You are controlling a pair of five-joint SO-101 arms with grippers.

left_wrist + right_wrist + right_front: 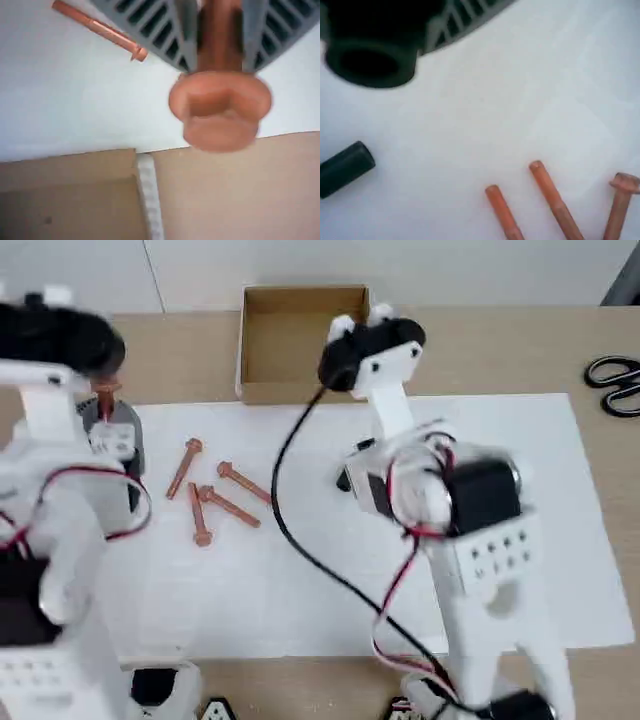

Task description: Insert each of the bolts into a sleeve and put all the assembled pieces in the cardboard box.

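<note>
A copper bolt [220,107] is pinched between the grey fingers [150,25] of the left gripper [108,425], its flanged head protruding past the fingertips, over the left end of the white sheet [300,610]. A black sleeve [370,62] is clamped in the right gripper [352,478] above the middle of the sheet (its open end is turned to the wrist camera). A second sleeve [345,167] is seen lying on the sheet nearby. Four loose bolts [228,505] are scattered between the two grippers. The cardboard box [300,392] is set on the bench [500,350] at the sheet's far edge, and scissors [615,385] are left at the right.
</note>
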